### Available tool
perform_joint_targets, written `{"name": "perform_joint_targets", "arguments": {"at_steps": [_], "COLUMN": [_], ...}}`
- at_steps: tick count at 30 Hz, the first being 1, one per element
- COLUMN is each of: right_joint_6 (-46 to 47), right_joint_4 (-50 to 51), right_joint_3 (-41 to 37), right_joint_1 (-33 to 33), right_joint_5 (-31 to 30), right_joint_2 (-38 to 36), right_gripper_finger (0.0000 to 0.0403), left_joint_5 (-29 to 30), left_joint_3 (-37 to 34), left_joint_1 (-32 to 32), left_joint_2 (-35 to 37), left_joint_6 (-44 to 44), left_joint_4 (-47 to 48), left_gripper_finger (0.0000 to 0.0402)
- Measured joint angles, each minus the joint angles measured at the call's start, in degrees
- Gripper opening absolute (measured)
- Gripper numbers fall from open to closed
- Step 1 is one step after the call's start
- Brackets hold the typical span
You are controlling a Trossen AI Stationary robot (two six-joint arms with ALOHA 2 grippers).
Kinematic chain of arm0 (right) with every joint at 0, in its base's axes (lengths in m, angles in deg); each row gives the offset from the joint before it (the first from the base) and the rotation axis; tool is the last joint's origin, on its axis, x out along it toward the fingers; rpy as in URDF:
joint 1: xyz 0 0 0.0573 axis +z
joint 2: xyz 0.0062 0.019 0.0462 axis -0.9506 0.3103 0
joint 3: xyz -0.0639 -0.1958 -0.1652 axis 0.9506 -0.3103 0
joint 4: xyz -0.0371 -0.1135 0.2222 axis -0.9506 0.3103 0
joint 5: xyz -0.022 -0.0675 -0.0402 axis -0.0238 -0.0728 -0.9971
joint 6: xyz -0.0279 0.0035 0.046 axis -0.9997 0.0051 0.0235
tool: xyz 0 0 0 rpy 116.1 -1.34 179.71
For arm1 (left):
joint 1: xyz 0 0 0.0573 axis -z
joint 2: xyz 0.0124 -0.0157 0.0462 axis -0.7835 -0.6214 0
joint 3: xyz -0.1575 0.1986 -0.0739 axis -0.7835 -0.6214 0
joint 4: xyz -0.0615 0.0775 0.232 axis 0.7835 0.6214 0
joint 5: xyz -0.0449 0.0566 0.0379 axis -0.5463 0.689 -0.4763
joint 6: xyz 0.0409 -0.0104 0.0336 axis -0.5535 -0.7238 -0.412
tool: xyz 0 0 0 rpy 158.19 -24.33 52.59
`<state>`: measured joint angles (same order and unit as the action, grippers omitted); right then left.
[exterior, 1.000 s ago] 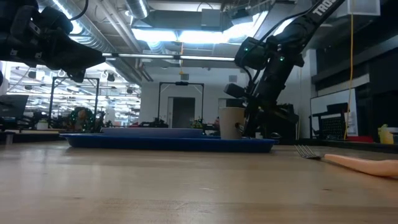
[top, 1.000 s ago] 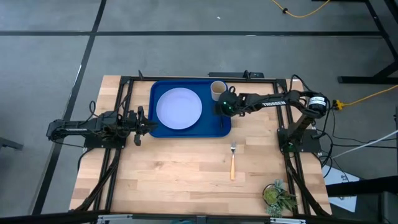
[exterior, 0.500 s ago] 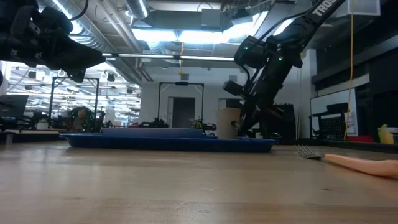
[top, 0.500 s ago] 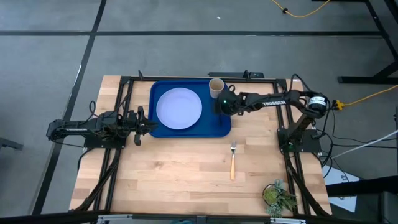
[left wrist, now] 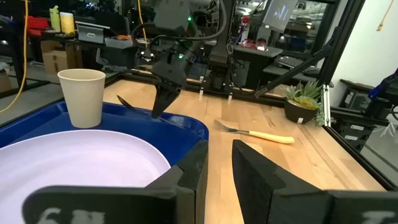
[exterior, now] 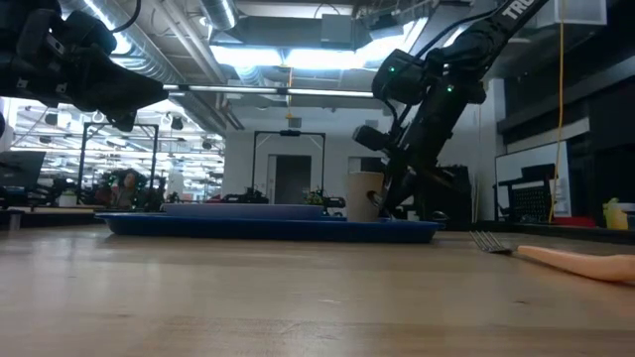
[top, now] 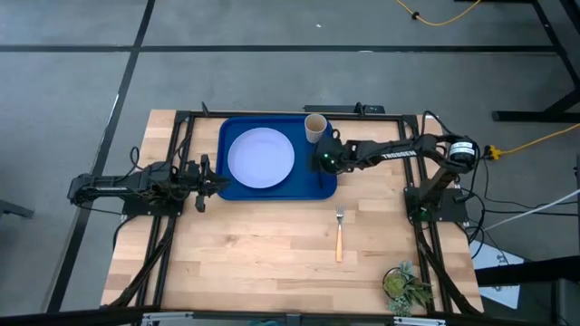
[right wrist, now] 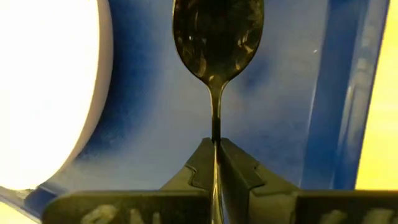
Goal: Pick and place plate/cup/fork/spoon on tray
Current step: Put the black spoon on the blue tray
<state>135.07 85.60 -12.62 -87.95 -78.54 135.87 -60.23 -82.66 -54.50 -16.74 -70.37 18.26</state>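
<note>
Right hand (right wrist: 215, 163): pinching the spoon (right wrist: 217, 43) by its handle, over the tray's (top: 276, 191) right side.
Left hand (left wrist: 217, 171): apparently slightly spread, left of tray.

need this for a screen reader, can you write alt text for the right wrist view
The right tool is shut on the thin handle of the dark spoon, whose bowl hangs over the floor of the blue tray. The pale plate lies on the tray beside the spoon, and bare wooden table shows past the tray's rim.
</note>
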Motion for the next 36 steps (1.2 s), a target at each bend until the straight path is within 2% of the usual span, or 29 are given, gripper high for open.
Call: {"name": "perform_joint_targets", "arguments": {"at_steps": [5,18,36], "right_joint_6": [-1.79,-0.23,-1.76], "right_joint_4": [1.37,-0.70,-3.54], "right_joint_3": [-0.01,0.04,0.00], "right_joint_1": [0.49,-0.51,-0.66], "right_joint_5": [-5.31,0.85,-2.15], "right_joint_2": [0.00,5.33,4.72], "right_gripper_finger": [0.0018,0.0019,0.0019], "left_joint_5": [0.00,-0.01,-0.02], "left_joint_3": [0.00,0.00,0.00], "left_joint_1": [-0.01,0.00,0.00], "left_joint_2": [0.00,-0.02,-0.02], "left_joint_6": [-0.01,0.01,0.03], "left_joint_4": [0.00,0.01,0.02], "left_gripper_finger": [0.0065,0.0065,0.0065]}}
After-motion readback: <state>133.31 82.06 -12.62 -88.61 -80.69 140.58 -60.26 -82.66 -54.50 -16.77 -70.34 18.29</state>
